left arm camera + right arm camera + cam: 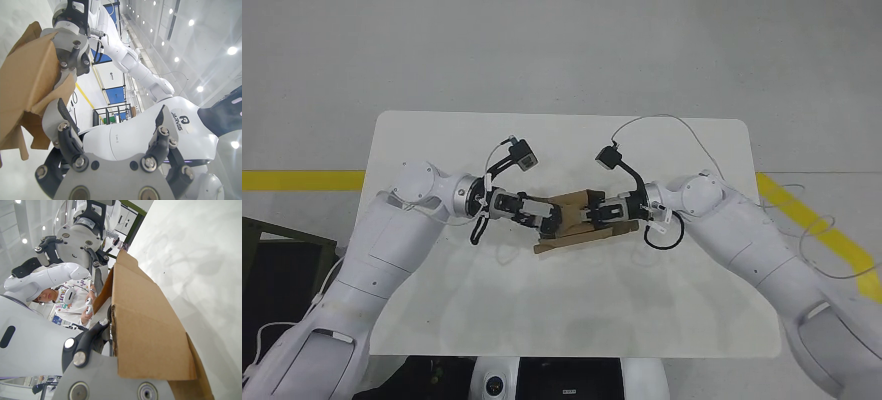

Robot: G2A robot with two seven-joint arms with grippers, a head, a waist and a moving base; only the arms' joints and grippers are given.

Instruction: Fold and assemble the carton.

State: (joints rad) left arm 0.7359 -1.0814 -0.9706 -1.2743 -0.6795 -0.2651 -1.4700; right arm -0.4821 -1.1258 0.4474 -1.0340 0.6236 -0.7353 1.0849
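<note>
Carton (567,220) at mid-table (442,300), wedged between both grippers. Left gripper (545,211) is on its left end, right gripper (589,213) on its right end, the two facing each other (one left finger (66,113) lies against a flap).

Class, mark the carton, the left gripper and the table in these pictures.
carton (570,212): top view, middle of its brown panel.
left gripper (111,106): left wrist view, midway between its open fingers.
table (422,140): top view, bare white surface near a corner.
</note>
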